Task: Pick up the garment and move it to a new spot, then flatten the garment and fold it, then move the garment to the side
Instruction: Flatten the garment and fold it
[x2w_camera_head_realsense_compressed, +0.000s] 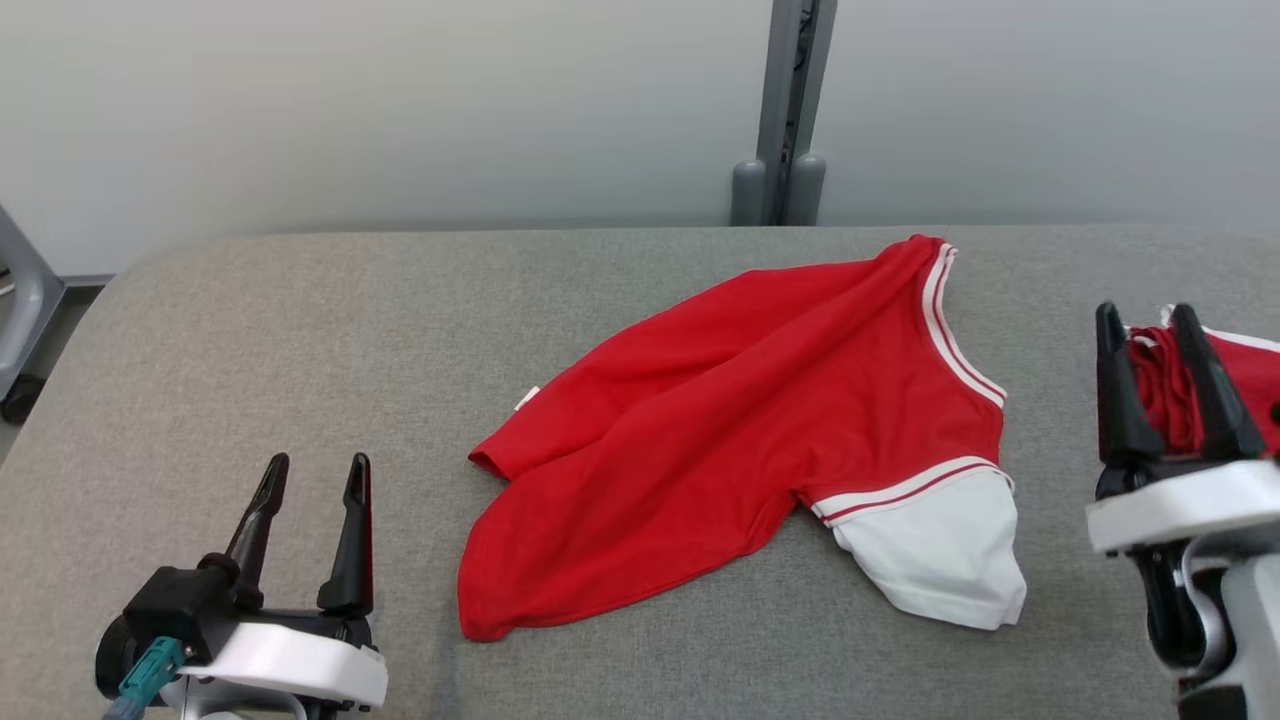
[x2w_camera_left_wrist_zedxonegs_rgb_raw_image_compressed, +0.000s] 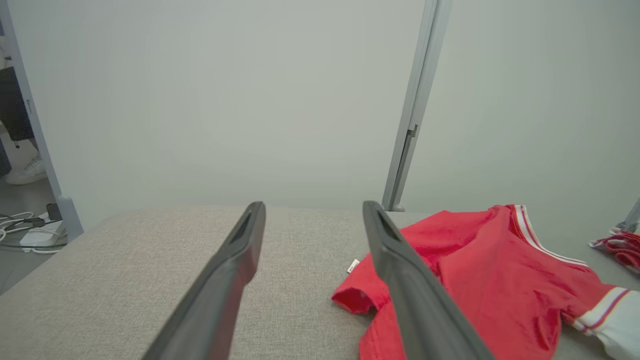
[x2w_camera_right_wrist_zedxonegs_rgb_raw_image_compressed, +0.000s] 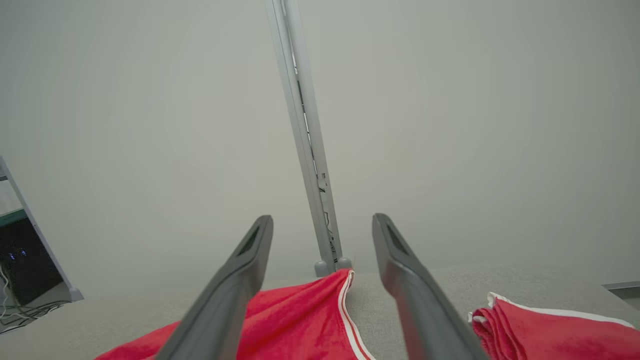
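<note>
Two pincers, both empty. Your left pincer (x2w_camera_head_realsense_compressed: 318, 465) stands with its fingers spread, raised well above the grey surface (x2w_camera_head_realsense_compressed: 300, 330), well forward and left of the grey post (x2w_camera_head_realsense_compressed: 790, 110). Your right pincer (x2w_camera_head_realsense_compressed: 1145, 315) is likewise spread wide with nothing between its fingers, forward and right of the post.

Garment (x2w_camera_head_realsense_compressed: 720, 420): red, with a white sleeve (x2w_camera_head_realsense_compressed: 940, 550) and striped trim (x2w_camera_head_realsense_compressed: 950, 330). It lies loose on the surface directly forward of the post. The body is doubled over itself along a long crease, and the sleeve is at the front right. Neither pincer touches it. A second red piece (x2w_camera_head_realsense_compressed: 1250, 370), folded, sits further right of the post, just behind your right pincer.

Step, as judged: the garment is neither flat nor folded, so you are at the pick-up or the start of flattening. Its position alone does not show whether the move to a new spot is done.

Next move calls for two separate grips, probably the hem corner nearest your left pincer and the sleeve or trim edge nearest your right. Come in low, pinch one layer only, then draw apart so the crease opens. On the right side, don't snag the folded piece
</note>
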